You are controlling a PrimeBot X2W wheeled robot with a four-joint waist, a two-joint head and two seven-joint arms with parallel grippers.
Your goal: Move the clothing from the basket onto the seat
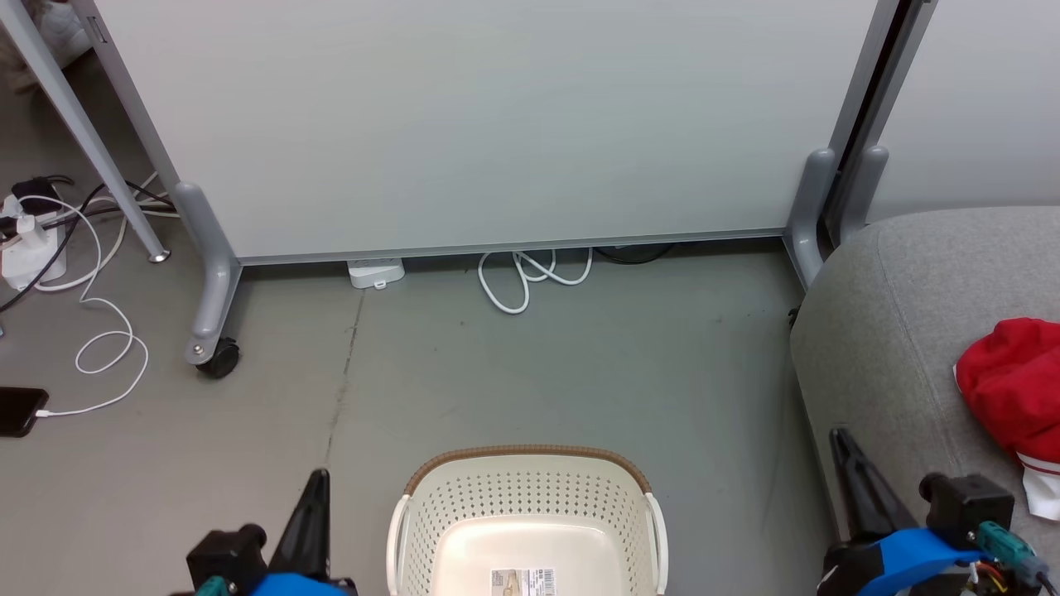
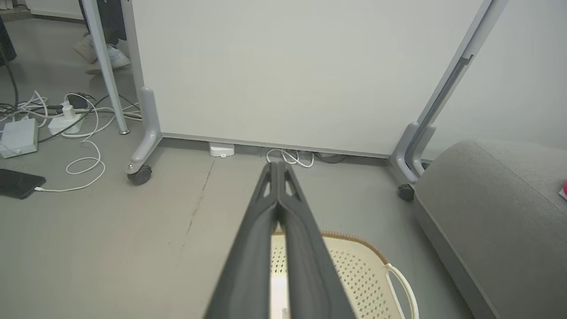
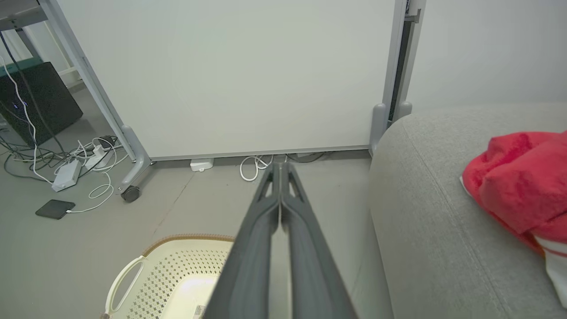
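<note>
The cream perforated basket stands on the floor at the bottom middle, nothing red in the part I see. Red clothing with a white striped cuff lies on the grey seat at the right; the right wrist view has the clothing on the seat too. My left gripper is shut, fingertips touching, above the basket's left side. Between basket and seat, my right gripper is shut with nothing in it. Both show in the head view, left and right.
A white partition on grey wheeled feet stands behind the basket. White cables, a power strip and a dark phone lie on the floor at left. Someone's shoes show behind the partition.
</note>
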